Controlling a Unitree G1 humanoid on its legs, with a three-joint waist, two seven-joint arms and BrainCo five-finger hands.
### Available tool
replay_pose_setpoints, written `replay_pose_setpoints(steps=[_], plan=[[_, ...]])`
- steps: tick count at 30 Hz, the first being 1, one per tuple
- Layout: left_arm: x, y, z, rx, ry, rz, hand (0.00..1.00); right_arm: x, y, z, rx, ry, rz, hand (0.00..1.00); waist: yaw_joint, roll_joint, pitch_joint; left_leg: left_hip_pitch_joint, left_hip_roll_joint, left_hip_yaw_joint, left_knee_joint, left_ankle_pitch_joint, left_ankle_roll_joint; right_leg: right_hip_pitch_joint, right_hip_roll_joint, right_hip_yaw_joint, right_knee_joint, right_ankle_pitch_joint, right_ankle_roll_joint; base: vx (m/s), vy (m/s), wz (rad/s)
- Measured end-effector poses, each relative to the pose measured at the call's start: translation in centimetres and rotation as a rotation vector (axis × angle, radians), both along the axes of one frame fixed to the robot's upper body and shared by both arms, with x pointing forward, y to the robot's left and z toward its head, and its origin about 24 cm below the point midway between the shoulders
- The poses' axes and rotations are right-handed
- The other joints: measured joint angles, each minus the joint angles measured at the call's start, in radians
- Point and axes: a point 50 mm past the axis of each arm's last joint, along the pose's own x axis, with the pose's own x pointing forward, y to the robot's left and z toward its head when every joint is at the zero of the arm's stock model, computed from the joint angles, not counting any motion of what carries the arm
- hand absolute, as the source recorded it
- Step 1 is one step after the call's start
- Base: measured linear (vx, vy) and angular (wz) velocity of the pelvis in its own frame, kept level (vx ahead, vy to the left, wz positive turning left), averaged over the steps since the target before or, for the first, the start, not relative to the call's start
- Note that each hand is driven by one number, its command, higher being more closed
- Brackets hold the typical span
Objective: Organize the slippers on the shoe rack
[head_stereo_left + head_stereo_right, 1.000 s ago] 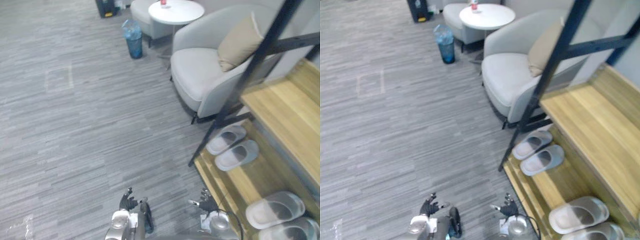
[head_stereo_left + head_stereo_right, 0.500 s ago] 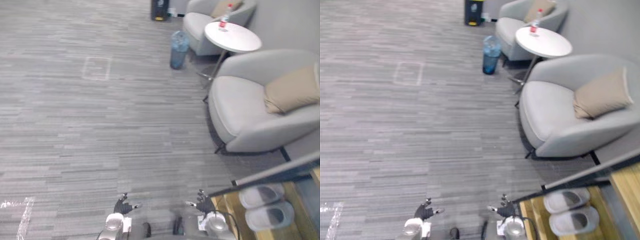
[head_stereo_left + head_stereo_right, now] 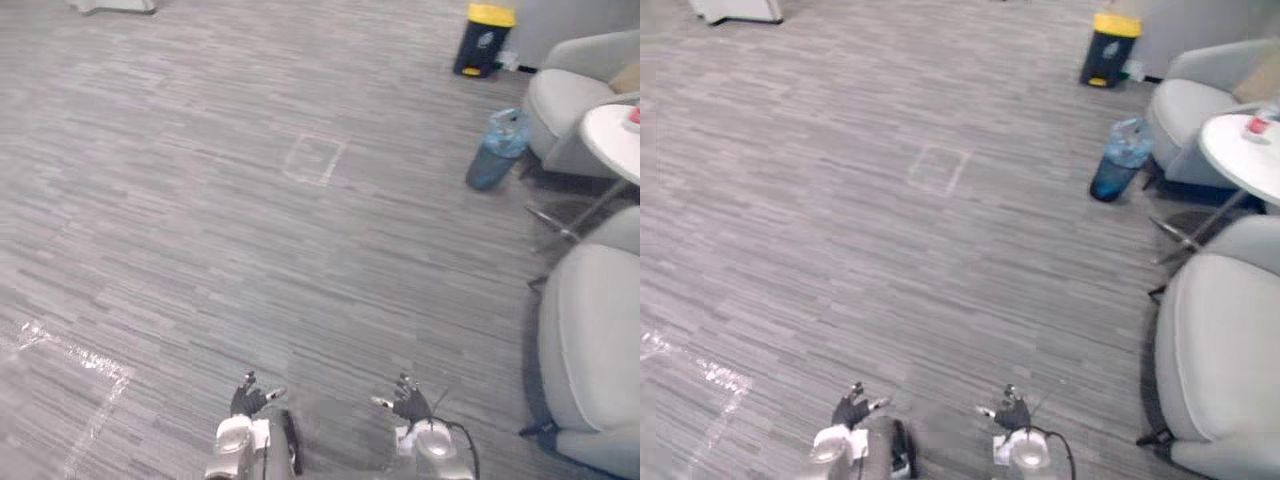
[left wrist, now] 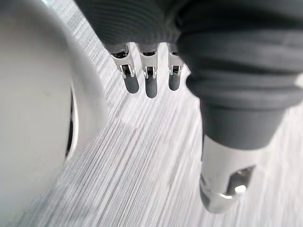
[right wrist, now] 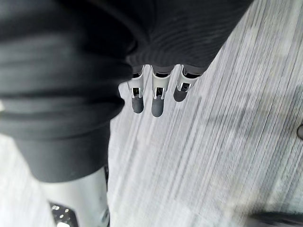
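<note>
My left hand (image 3: 247,400) and my right hand (image 3: 408,403) hang low at the bottom of the eye views, over grey striped floor (image 3: 300,260). In the left wrist view the left hand's fingers (image 4: 146,80) point straight down at the floor with nothing in them. In the right wrist view the right hand's fingers (image 5: 156,97) are just as straight and empty. Both hands are open.
A grey armchair (image 3: 590,350) stands at the right edge, with a round white table (image 3: 615,140) and a second armchair (image 3: 575,100) behind it. A blue bin (image 3: 495,150) and a black bin with a yellow lid (image 3: 484,40) stand further back. Tape marks (image 3: 315,160) lie on the floor.
The camera has swung left, away from the shoe rack and its slippers, onto open floor. Both hands stay low and open as before.
</note>
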Motion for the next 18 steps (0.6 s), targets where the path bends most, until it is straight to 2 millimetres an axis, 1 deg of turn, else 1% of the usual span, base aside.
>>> replay_pose_setpoints(steps=[1, 2, 3, 4, 5, 6, 7, 8, 9, 10, 11, 12, 13, 14, 15, 16, 17, 18], plan=[[0.0, 0.9, 0.0, 0.017, 0.003, 0.011, 0.00, 0.6, 0.1, 0.0, -0.003, 0.004, 0.009, 0.00, 0.006, -0.012, 0.003, -0.004, -0.029, -0.010, 0.014, -0.028, 0.030, -0.020, -0.027, 0.028, 0.072, 0.033, 0.030, 0.62, 0.224, 0.81], [-0.2, 1.1, 0.0, 0.022, 0.012, 0.014, 0.00, 0.8, 0.1, 0.1, -0.003, -0.001, 0.011, 0.00, 0.009, -0.014, 0.002, 0.005, -0.037, -0.009, 0.025, -0.043, 0.039, -0.034, -0.036, 0.052, 0.133, 0.044, 0.041, 0.42, 0.176, 0.51], [-0.3, 1.2, -0.1, 0.022, 0.020, 0.016, 0.00, 0.9, 0.1, 0.1, -0.003, -0.004, 0.012, 0.00, 0.011, -0.015, 0.003, 0.019, -0.043, -0.010, 0.024, -0.054, 0.043, -0.042, -0.041, 0.067, 0.172, 0.054, 0.040, 0.44, 0.187, 0.37], [-1.3, 1.7, -0.7, 0.032, 0.068, 0.024, 0.00, 0.9, 0.2, 0.2, 0.001, -0.007, 0.009, 0.00, 0.010, -0.016, 0.004, 0.109, -0.066, -0.030, 0.004, -0.101, 0.047, -0.096, -0.069, 0.119, 0.411, 0.134, 0.051, 0.44, 0.183, 0.34], [-1.8, 1.8, -0.9, 0.036, 0.086, 0.026, 0.00, 0.7, 0.2, 0.1, 0.004, -0.002, 0.005, 0.00, 0.009, -0.015, 0.004, 0.147, -0.071, -0.038, -0.008, -0.116, 0.044, -0.120, -0.074, 0.136, 0.503, 0.187, 0.051, 0.53, 0.204, 0.53], [-2.7, 2.2, -1.3, 0.043, 0.126, 0.030, 0.00, 0.3, 0.3, -0.1, 0.007, 0.007, 0.001, 0.00, 0.003, -0.014, 0.009, 0.231, -0.084, -0.066, -0.040, -0.147, 0.047, -0.197, -0.086, 0.173, 0.743, 0.206, 0.035, 0.55, 0.151, 0.48], [-3.2, 2.3, -1.5, 0.044, 0.147, 0.034, 0.00, -0.1, 0.2, -0.2, 0.002, 0.017, 0.003, 0.00, -0.002, -0.015, 0.009, 0.302, -0.091, -0.085, -0.072, -0.166, 0.052, -0.282, -0.082, 0.197, 0.913, 0.161, 0.009, 0.54, 0.121, 0.46], [-3.2, 2.3, -1.5, 0.043, 0.146, 0.035, 0.00, -0.3, 0.1, -0.3, 0.002, 0.022, -0.001, 0.00, -0.005, -0.013, 0.010, 0.333, -0.091, -0.092, -0.086, -0.173, 0.055, -0.320, -0.074, 0.202, 0.953, 0.141, -0.003, 0.49, 0.071, 0.41], [-3.6, 2.2, -1.7, 0.038, 0.157, 0.036, 0.00, -0.9, 0.0, -0.5, 0.004, 0.036, -0.014, 0.00, -0.013, 0.002, 0.013, 0.393, -0.087, -0.115, -0.126, -0.187, 0.057, -0.410, -0.050, 0.201, 0.985, 0.102, -0.018, 0.32, 0.019, 0.29], [-3.6, 2.2, -1.7, 0.038, 0.158, 0.036, 0.00, -0.7, 0.0, -0.5, 0.005, 0.032, -0.014, 0.00, -0.016, 0.001, 0.014, 0.411, -0.085, -0.120, -0.137, -0.188, 0.054, -0.429, -0.043, 0.198, 0.977, 0.088, -0.023, 0.48, -0.026, 0.50], [-3.7, 2.2, -1.8, 0.037, 0.165, 0.038, 0.00, -0.5, -0.1, -0.3, 0.003, 0.017, -0.018, 0.00, -0.031, -0.003, 0.016, 0.484, -0.080, -0.146, -0.188, -0.197, 0.043, -0.520, -0.016, 0.167, 0.854, 0.028, -0.028, 0.40, -0.064, 0.47], [-3.6, 2.0, -1.8, 0.030, 0.165, 0.037, 0.00, -0.4, -0.2, -0.2, 0.004, 0.013, -0.025, 0.00, -0.039, -0.003, 0.016, 0.509, -0.072, -0.163, -0.206, -0.210, 0.037, -0.543, -0.001, 0.144, 0.744, 0.022, -0.027, 0.40, -0.083, 0.45], [-3.5, 1.9, -1.8, 0.026, 0.164, 0.038, 0.00, -0.3, -0.2, -0.2, 0.004, 0.009, -0.025, 0.00, -0.040, -0.002, 0.017, 0.521, -0.068, -0.167, -0.211, -0.215, 0.034, -0.554, 0.005, 0.138, 0.700, 0.023, -0.026, 0.46, -0.125, 0.43], [-2.9, 1.1, -1.7, 0.005, 0.154, 0.035, 0.00, -0.1, -0.2, -0.1, 0.004, 0.001, -0.027, 0.00, -0.048, -0.002, 0.016, 0.561, -0.051, -0.197, -0.228, -0.249, 0.018, -0.591, 0.046, 0.129, 0.424, 0.075, -0.021, 0.49, -0.136, 0.40], [-2.6, 0.9, -1.6, 0.000, 0.148, 0.030, 0.00, 0.0, -0.2, 0.0, 0.004, -0.004, -0.026, 0.00, -0.052, -0.003, 0.016, 0.572, -0.047, -0.209, -0.228, -0.262, 0.013, -0.596, 0.052, 0.129, 0.341, 0.108, -0.018, 0.63, -0.195, 0.62], [-2.1, 0.7, -1.5, -0.005, 0.136, 0.020, 0.00, 0.3, -0.2, 0.1, 0.004, -0.008, -0.024, 0.00, -0.059, -0.009, 0.013, 0.602, -0.045, -0.236, -0.247, -0.286, 0.000, -0.604, 0.058, 0.131, 0.197, 0.216, -0.015, 0.45, -0.169, 0.58], [-2.2, 0.3, -1.6, -0.010, 0.142, 0.010, 0.00, 0.1, -0.3, 0.0, 0.001, 0.002, -0.023, 0.00, -0.070, 0.000, 0.007, 0.632, -0.032, -0.258, -0.263, -0.293, -0.011, -0.595, 0.069, 0.133, 0.200, 0.296, -0.037, 0.76, -0.254, 0.58], [-2.4, -0.3, -1.7, -0.029, 0.152, 0.000, 0.00, 0.5, -0.2, 0.0, 0.002, 0.004, -0.022, 0.00, -0.071, 0.019, -0.001, 0.651, 0.001, -0.286, -0.247, -0.289, -0.018, -0.589, 0.089, 0.128, 0.248, 0.283, -0.102, 0.54, -0.173, 0.33]])
